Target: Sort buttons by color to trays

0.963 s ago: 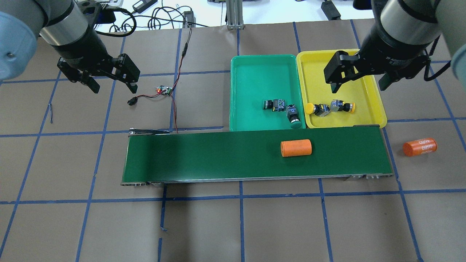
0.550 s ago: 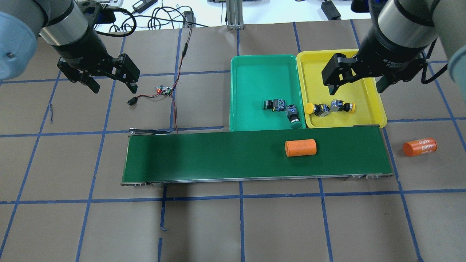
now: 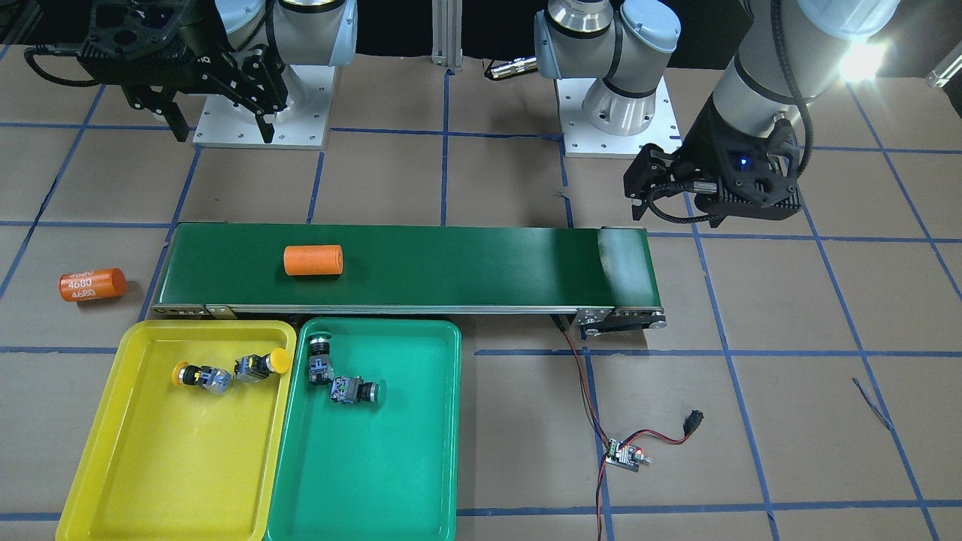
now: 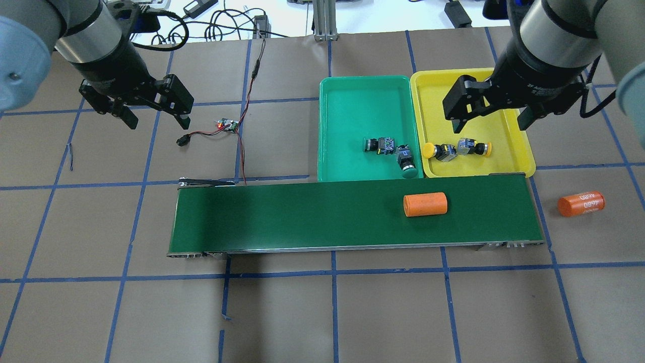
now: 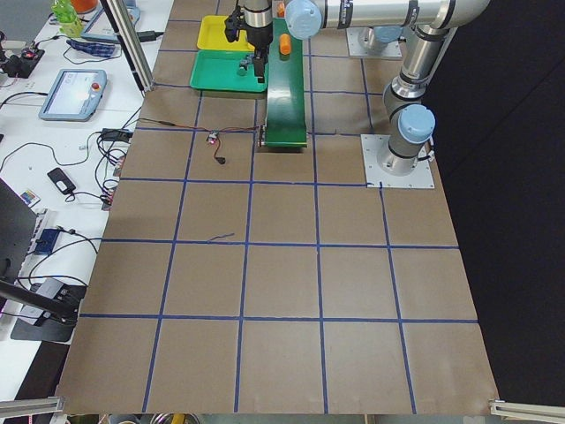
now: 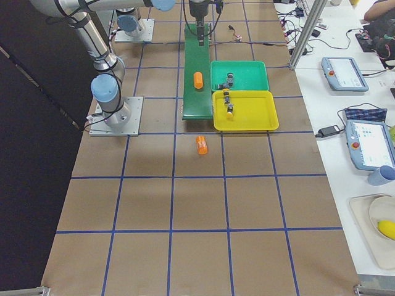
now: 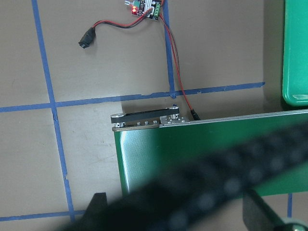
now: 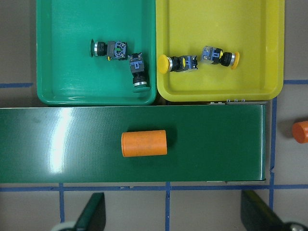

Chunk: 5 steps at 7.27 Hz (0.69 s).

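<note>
Two green-capped buttons (image 4: 380, 145) (image 4: 406, 161) lie touching in the green tray (image 4: 363, 85), near its belt-side end. Two yellow-capped buttons (image 4: 439, 151) (image 4: 473, 146) lie side by side in the yellow tray (image 4: 438, 101). The right wrist view shows the same green pair (image 8: 109, 48) and yellow pair (image 8: 180, 63). My right gripper (image 4: 491, 125) hangs open and empty above the yellow tray, high over its buttons. Far left of the trays, my left gripper (image 4: 158, 123) is open with nothing in it, above bare table near the belt's left end.
A long dark-green conveyor belt (image 4: 302, 217) runs in front of both trays, carrying an orange cylinder (image 4: 425, 204). Another orange cylinder (image 4: 581, 203) lies on the table past the belt's right end. A small circuit board (image 4: 227, 124) with red-black wires sits left of the green tray.
The orange cylinder has travelled rightward along the belt. My right gripper has drifted slightly left over the yellow tray. The left arm and all buttons have stayed put.
</note>
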{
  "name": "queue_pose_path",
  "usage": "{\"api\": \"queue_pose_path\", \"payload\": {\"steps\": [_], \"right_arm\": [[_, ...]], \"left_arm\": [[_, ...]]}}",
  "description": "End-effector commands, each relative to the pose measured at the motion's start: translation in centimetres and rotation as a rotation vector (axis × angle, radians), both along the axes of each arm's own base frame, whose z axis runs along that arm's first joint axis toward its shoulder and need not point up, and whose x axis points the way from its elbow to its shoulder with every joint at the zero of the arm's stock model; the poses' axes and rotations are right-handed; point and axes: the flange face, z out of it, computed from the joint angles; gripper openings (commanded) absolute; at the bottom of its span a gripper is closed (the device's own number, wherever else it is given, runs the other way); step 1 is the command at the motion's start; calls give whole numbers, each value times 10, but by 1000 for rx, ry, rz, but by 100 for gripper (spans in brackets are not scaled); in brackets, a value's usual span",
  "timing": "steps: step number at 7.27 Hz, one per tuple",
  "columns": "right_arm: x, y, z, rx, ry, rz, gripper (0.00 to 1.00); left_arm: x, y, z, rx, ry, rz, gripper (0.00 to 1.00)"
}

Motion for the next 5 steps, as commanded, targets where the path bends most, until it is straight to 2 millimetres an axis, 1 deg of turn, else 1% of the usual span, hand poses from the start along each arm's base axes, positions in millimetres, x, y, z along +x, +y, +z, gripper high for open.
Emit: {"api": "queue_pose_path", "payload": {"steps": [1, 3, 5], "right_arm": [[1, 1, -2, 5, -3, 1, 100], [4, 0, -5, 11, -41, 6, 100], [3, -1, -5, 9, -24, 12, 100]], "left_arm": [[0, 0, -1, 1, 0, 0, 100], [0, 1, 0, 0, 0, 0, 100], [0, 1, 0, 0, 0, 0, 100]]}}
